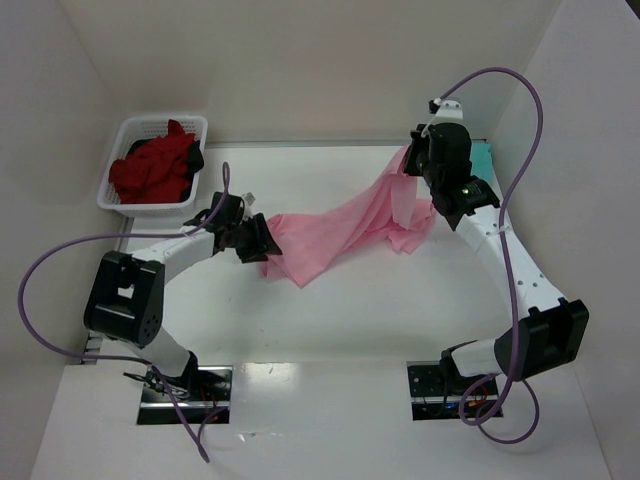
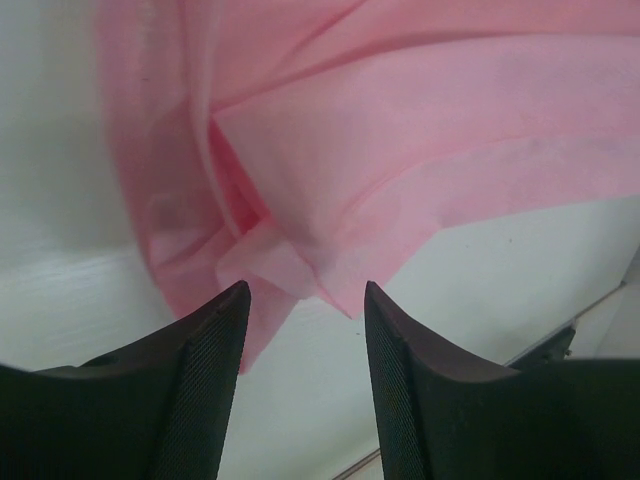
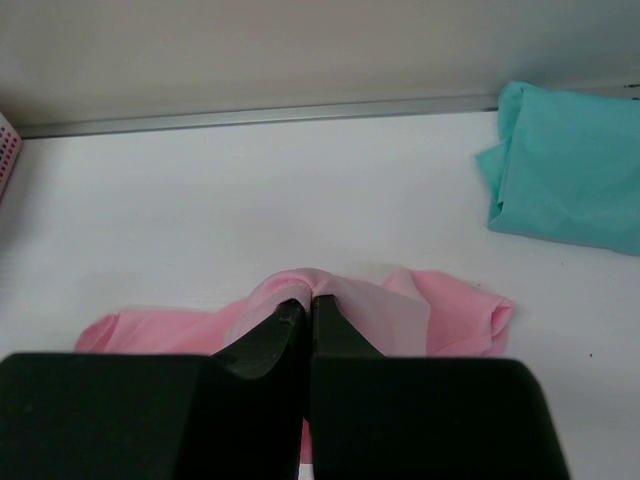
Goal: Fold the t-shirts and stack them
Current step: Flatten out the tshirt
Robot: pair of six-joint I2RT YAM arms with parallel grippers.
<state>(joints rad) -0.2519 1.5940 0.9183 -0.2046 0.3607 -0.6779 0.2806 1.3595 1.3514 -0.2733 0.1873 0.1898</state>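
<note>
A light pink t-shirt (image 1: 345,228) stretches across the table from centre left up to the back right. My right gripper (image 3: 311,303) is shut on a pinched fold of the pink t-shirt (image 3: 400,310), lifting that end (image 1: 408,160). My left gripper (image 2: 305,292) stands open just short of the shirt's crumpled lower end (image 2: 300,180), nothing between its fingers (image 2: 210,340); in the top view the left gripper (image 1: 262,240) sits at that end. A folded teal t-shirt (image 3: 565,170) lies at the back right. Dark red t-shirts (image 1: 152,170) fill the basket.
The white lattice basket (image 1: 118,150) stands at the back left corner. White walls close the table on the back and sides, with a metal strip (image 3: 260,117) along the back edge. Purple cables (image 1: 520,90) loop from both arms.
</note>
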